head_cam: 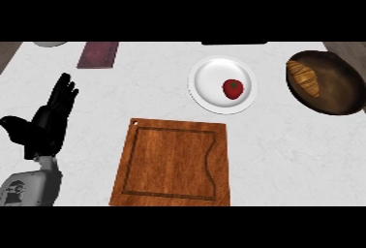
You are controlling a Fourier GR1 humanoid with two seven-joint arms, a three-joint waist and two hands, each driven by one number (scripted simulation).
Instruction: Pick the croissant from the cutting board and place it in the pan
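- Nearest, at the lower left edge of the head view, the grey forearm (32, 186) comes in; a dark mark sits on its casing, but no writing on it can be read.
- Above that forearm the left hand (44, 127) stands open, fingers straight and pointing up the view, thumb spread out to the left. It holds nothing and touches no object; it is resting over the white counter (286, 160), well apart from the board. The right hand does not show.
- Beside it, toward the middle of the view, the wooden cutting board (172, 164) lies flat on the counter. A groove runs round inside its edge and a small hole sits in its far left corner. Nothing lies on it.
- Farther back and a little to the right, a white plate (207, 80) carries a small red fruit with a green top, a tomato (233, 88), right of the plate's middle.
- At the far right the dark brown pan (336, 85) sits near the counter's edge, and the croissant (305, 79) lies inside it, against its left wall.
- At the far left a dark red flat block (98, 54) lies on the counter; left of it, part of a pale round thing (50, 43) shows at the top edge.
- No brand or label is readable anywhere.
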